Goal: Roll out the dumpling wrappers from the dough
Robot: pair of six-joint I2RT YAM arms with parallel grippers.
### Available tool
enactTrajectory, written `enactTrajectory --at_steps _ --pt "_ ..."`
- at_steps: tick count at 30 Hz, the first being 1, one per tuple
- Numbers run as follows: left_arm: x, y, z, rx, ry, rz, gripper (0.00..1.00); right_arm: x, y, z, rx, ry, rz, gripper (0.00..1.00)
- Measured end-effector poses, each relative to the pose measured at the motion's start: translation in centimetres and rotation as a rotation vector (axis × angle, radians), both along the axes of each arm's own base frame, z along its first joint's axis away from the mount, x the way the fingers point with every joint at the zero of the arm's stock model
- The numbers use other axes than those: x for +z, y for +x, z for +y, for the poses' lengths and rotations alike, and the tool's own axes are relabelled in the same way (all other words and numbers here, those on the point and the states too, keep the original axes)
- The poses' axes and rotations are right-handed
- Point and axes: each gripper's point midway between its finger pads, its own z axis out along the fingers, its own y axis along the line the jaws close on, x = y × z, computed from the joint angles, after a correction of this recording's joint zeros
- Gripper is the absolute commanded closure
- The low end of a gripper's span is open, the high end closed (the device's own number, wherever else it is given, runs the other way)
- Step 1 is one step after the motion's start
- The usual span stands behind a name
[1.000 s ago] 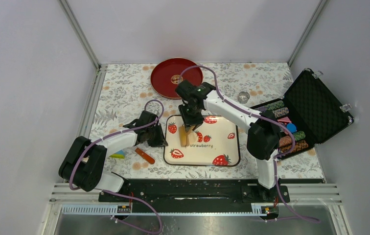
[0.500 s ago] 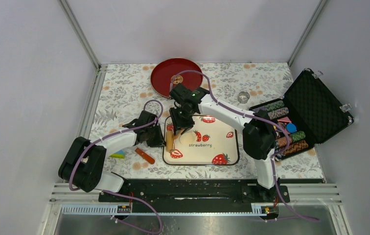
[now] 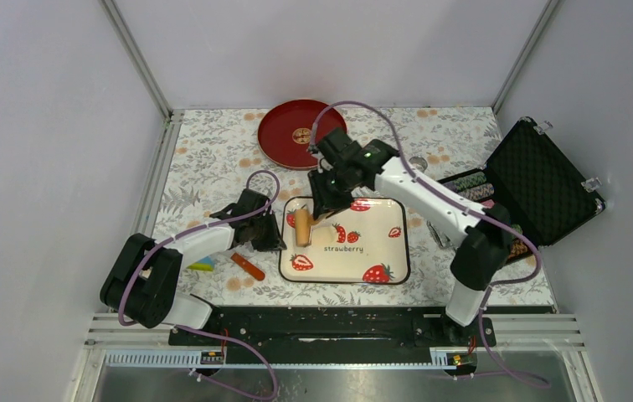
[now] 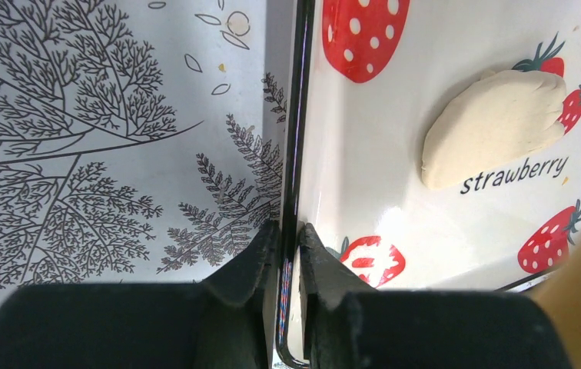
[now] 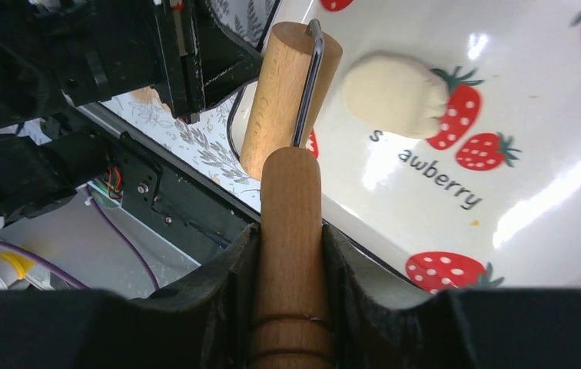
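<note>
Item: dough piece (image 5: 393,94), pale and part-flattened, lying left of centre in the tray (image 4: 372,177). Left claw (image 4: 287,231) pinched the tray's left rim. Right claw (image 5: 291,254) clamped the handle of the roller (image 5: 291,84), its drum just left of the dough. We judged even centre-outward strokes best, tray kept pinned. A second earlier the drum stood over the dough; it had since shifted left.

I see one dough piece (image 5: 393,93), pale cream and matte, pressed into a thick, uneven oval rather than a thin round. It lies flat in the left half of the strawberry tray (image 4: 364,184), just above the printed word, its right end overlapping a printed strawberry.
</note>
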Motion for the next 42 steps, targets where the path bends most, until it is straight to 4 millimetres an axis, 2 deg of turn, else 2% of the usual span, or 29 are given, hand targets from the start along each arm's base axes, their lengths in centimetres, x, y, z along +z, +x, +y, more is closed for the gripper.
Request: enactTrajectory --at_steps 4,6,10,17,24,30,42 --pt "0.0 0.0 0.0 0.000 0.000 0.000 1.00 2.0 1.3 -2.2 -0.042 0.015 -0.039 1.00" --pt "0.0 0.0 0.0 0.000 0.000 0.000 1.00 2.1 1.7 -3.2 -0.055 -0.011 -0.051 1.00" --pt "0.0 0.0 0.0 0.000 0.000 0.000 1.00 1.4 1.4 -4.2 -0.046 -0.066 -0.034 1.00" --pt "0.0 0.0 0.0 0.000 0.000 0.000 1.00 0.0 1.6 -3.8 -0.036 -0.111 0.002 1.00" --pt "0.0 0.0 0.0 0.000 0.000 0.000 1.00 -2.3 1.8 -3.0 -0.019 -0.179 0.030 1.00" --pt "0.0 0.0 0.0 0.000 0.000 0.000 1.00 -4.2 2.4 -3.9 -0.027 -0.269 0.022 1.00" --pt "0.0 0.0 0.0 0.000 0.000 0.000 1.00 -5.2 2.8 -4.5 -0.016 -0.316 -0.006 1.00"
